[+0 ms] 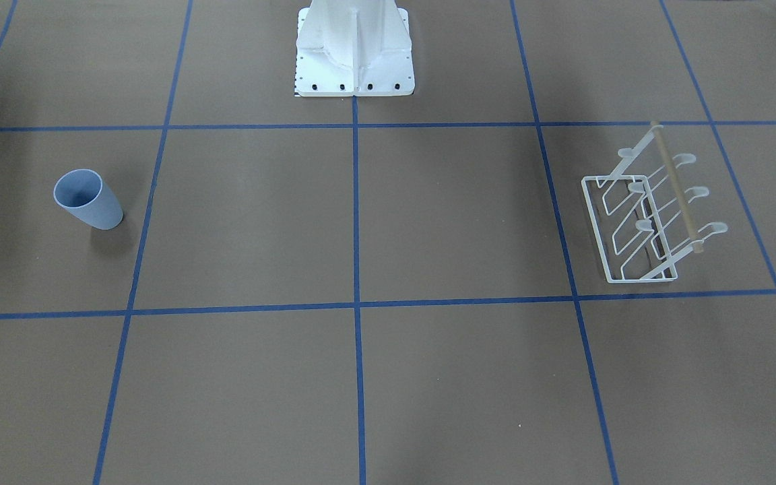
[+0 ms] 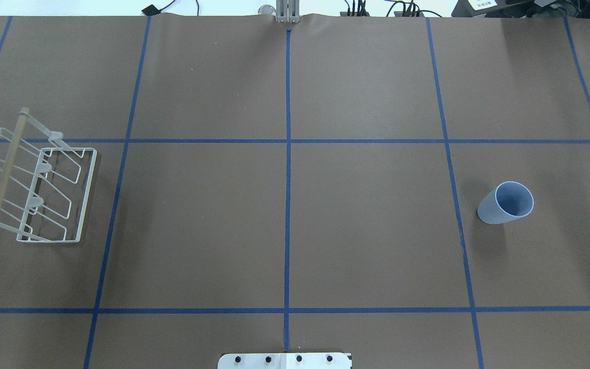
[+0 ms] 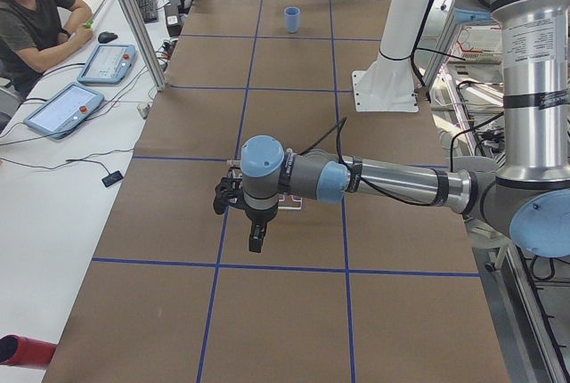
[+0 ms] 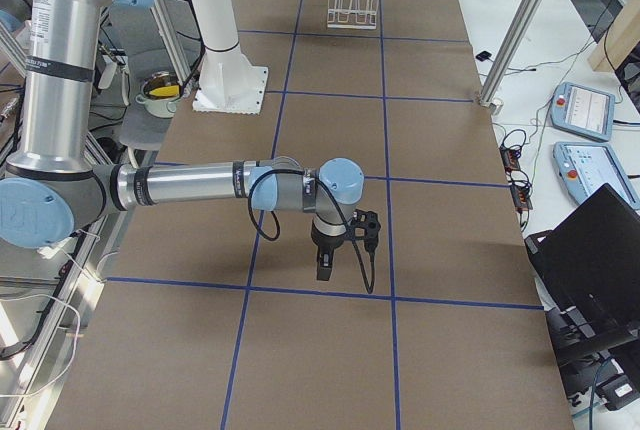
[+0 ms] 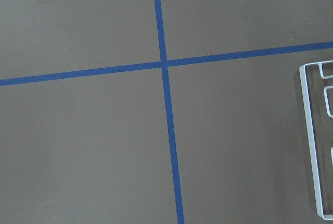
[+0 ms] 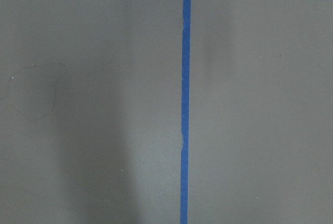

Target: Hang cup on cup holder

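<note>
Cup [image 2: 505, 205] upright, well apart from cup holder [image 2: 8, 164].

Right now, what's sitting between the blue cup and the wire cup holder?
Nothing: in the overhead view, only bare brown table crossed by blue tape lines separates the cup from the cup holder.

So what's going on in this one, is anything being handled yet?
Nothing is held yet. The cup stands upright, mouth up, on the robot's right side of the table. The cup holder sits on its left side with nothing hung on it. Both arms hang above the table, the left claw close to the holder and the right claw apart from the cup. Whether either claw is open cannot be told.
</note>
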Motion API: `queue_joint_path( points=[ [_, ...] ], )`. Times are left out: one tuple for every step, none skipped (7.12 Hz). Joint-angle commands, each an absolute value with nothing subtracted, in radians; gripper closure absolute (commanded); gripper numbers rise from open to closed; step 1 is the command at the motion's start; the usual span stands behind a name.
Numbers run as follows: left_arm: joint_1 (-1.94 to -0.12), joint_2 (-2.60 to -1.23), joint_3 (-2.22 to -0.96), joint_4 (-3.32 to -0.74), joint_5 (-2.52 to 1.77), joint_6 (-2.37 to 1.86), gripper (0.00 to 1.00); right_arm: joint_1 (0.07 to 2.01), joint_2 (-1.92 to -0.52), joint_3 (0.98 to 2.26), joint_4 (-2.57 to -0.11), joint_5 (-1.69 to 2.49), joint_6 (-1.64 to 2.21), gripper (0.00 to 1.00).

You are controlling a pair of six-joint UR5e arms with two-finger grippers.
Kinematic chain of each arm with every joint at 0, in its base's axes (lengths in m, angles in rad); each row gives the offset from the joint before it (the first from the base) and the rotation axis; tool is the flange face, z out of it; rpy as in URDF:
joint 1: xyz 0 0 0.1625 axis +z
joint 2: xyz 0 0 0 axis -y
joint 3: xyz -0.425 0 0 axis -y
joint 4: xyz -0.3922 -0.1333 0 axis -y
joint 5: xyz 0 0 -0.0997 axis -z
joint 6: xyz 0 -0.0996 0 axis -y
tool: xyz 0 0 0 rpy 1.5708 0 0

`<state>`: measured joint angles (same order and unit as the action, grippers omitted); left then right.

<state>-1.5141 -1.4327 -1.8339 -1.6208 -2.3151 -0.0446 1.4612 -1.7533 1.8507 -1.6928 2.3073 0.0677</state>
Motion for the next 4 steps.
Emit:
queue_joint_path(
  points=[
    [-1.514,-1.431,-1.836,-1.631,-2.315,-0.048,0.02,1.462,-1.750,1.852,-1.692,2.310,0.067,0.00],
    [-1.514,-1.431,-1.838,-1.632,-2.316,-0.045,0.02,1.462,-1.749,1.850,-1.692,2.312,0.066,0.00],
    [-1.516,-1.431,-1.832,-1.632,-2.318,-0.041,0.02,1.462,-1.744,1.853,-1.692,2.313,0.067,0.00],
    [-1.514,-1.431,-1.835,-1.635,-2.318,-0.040,0.02,1.462,-1.743,1.852,-1.689,2.312,0.067,0.00]
  ],
)
